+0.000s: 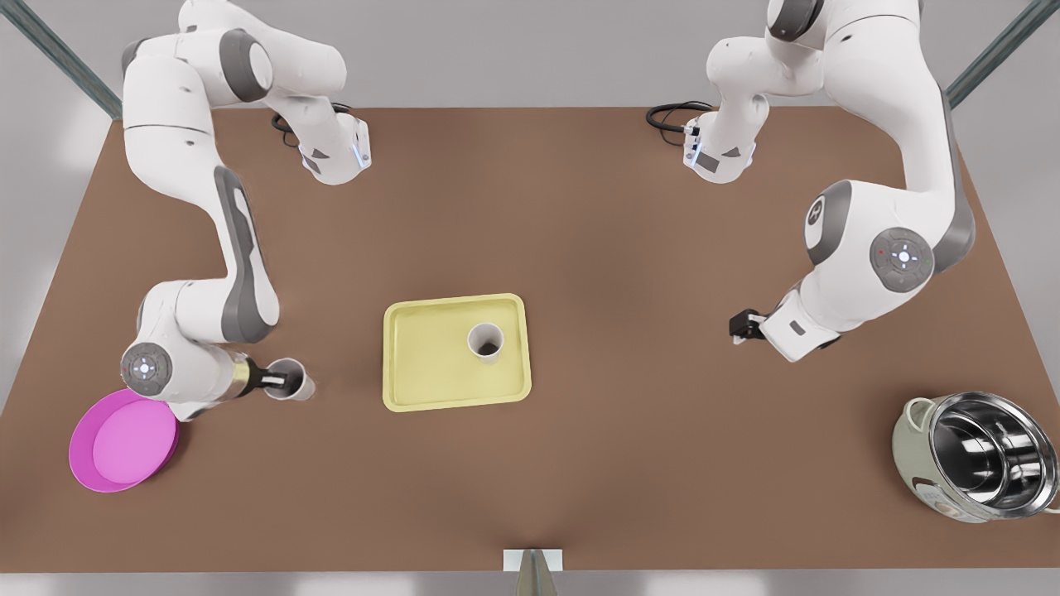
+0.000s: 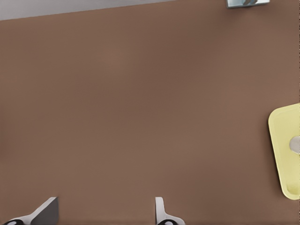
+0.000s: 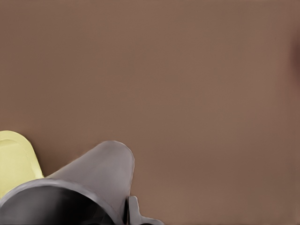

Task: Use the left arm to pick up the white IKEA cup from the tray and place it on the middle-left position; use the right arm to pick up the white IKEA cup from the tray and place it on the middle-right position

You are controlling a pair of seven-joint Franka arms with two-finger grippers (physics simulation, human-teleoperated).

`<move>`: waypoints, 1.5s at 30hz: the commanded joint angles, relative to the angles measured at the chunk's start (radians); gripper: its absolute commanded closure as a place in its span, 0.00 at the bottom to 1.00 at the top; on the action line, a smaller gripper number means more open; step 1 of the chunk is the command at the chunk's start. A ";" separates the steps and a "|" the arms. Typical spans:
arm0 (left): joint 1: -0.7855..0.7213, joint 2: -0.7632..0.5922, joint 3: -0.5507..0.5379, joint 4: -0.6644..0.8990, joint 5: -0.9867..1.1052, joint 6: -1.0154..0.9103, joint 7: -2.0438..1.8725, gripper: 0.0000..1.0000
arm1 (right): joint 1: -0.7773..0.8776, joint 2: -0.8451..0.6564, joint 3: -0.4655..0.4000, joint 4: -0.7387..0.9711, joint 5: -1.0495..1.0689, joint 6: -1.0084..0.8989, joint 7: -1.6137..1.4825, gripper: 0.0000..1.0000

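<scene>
A pale-yellow tray lies mid-table with one white cup upright on it. A second white cup is over bare tabletop beside the tray, on the front view's left. My right gripper is shut on its rim, one finger inside and one outside. Whether the cup touches the table I cannot tell. My left gripper hovers open and empty well off the tray, on the front view's right.
A round magenta dish sits near the right arm's elbow, at the front view's lower left. A steel pot stands at the lower right. A small grey-white fixture marks the near table edge.
</scene>
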 commanded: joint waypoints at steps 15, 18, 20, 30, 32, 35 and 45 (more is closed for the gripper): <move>-0.022 0.012 -0.004 0.001 0.003 0.009 -0.104 0.00 | -0.024 0.163 -0.007 0.051 -0.105 0.225 -0.627 0.62; -0.045 0.015 -0.002 0.001 0.011 0.011 -0.104 0.00 | -0.024 0.163 -0.007 0.051 -0.105 0.225 -0.624 0.57; -0.045 0.015 -0.002 -0.001 0.011 0.011 -0.105 0.00 | -0.026 0.163 -0.008 0.051 -0.105 0.225 -0.629 0.57; -0.045 0.015 -0.002 0.007 0.014 0.018 -0.105 0.00 | -0.066 -0.116 -0.004 0.051 -0.046 -0.068 -0.469 0.00; -0.048 0.015 -0.002 0.007 0.012 0.018 -0.105 0.00 | -0.063 -0.220 0.025 0.051 -0.045 -0.186 -0.425 0.00; -0.177 0.015 -0.002 0.008 0.017 0.031 -0.281 0.00 | -0.061 -0.343 0.041 0.052 -0.045 -0.343 -0.342 0.00; -0.490 0.118 -0.004 -0.006 -0.005 0.129 -0.774 0.00 | -0.063 -0.412 0.052 -0.001 -0.025 -0.357 -0.318 0.00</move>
